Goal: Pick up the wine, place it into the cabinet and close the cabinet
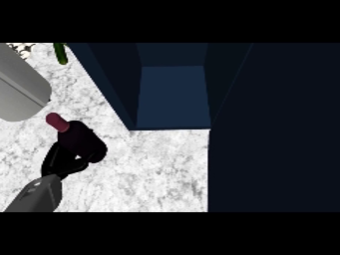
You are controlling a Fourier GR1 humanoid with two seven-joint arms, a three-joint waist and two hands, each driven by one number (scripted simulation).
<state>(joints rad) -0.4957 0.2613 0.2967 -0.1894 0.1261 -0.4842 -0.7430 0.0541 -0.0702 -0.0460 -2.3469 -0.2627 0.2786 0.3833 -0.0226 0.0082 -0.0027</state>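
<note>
Dark navy cabinet [172, 94] is standing open ahead of me on the marble counter [150, 169], its door [283, 129] swung out and filling my right side. My left hand [73, 152] is curling around the wine bottle [68, 130], hiding the lower part of it; the maroon cap and dark upper body are showing. A grey cylinder [10, 84] and a green item [60, 54] are being cut off at the edges.

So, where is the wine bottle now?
In the head view the wine bottle is at the left, held in the left hand above the counter, left of the open cabinet.
</note>
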